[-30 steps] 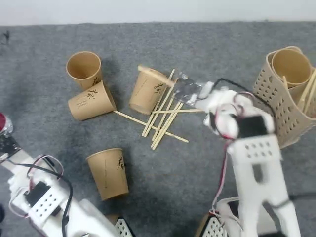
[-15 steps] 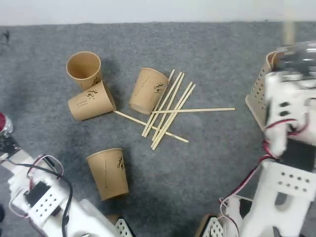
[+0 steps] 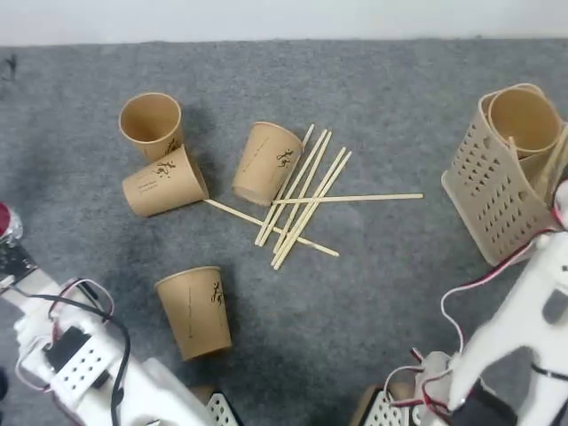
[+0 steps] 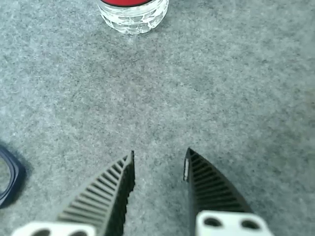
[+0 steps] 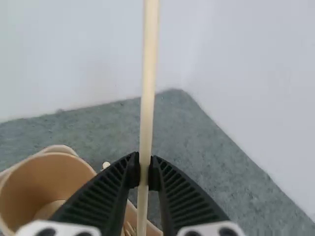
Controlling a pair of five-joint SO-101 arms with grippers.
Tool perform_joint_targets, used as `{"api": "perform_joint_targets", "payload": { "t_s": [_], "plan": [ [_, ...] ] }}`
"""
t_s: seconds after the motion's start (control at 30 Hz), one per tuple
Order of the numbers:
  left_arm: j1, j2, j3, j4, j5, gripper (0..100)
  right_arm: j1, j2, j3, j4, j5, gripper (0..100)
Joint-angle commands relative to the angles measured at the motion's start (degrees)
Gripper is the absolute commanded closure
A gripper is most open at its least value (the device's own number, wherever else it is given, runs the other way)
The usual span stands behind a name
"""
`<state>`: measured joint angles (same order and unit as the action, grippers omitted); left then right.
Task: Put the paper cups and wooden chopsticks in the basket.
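Four paper cups lie on the grey carpet: one [image 3: 151,122] open end up, one [image 3: 165,182] on its side beside it, one [image 3: 266,162] against the chopsticks, one [image 3: 193,311] nearer the front. Several wooden chopsticks [image 3: 303,200] are piled in the middle. The beige basket [image 3: 493,191] at the right holds a cup [image 3: 524,118] and sticks. My right gripper [image 5: 142,167] is shut on an upright chopstick [image 5: 149,73], above the basket's cup [image 5: 42,179]. My left gripper [image 4: 160,157] hangs open over bare carpet at the front left.
A glass jar with a red lid [image 4: 133,12] stands on the carpet ahead of the left gripper, also at the table's left edge [image 3: 5,222]. A dark blue object [image 4: 7,172] lies beside that gripper. The right arm [image 3: 537,319] rises at the front right, the left arm [image 3: 80,364] at the front left.
The right arm lifted one chopstick from the pile, swung right over the basket, and now stands at the right edge. The left arm has not moved.
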<state>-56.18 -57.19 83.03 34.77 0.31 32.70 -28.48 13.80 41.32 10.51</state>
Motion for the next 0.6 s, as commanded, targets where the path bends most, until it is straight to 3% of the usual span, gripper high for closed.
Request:
{"api": "perform_joint_targets", "payload": {
  "t_s": [0.0,0.57],
  "plan": [
    [0.4,-1.1,-0.1,-1.3,0.7,83,0.6,-0.3,-0.4,-1.1,-1.2,99.2],
    [0.3,-1.1,-0.1,-1.3,0.7,83,-0.9,-24.7,39.3,-22.7,-0.8,99.2]
  ]
}}
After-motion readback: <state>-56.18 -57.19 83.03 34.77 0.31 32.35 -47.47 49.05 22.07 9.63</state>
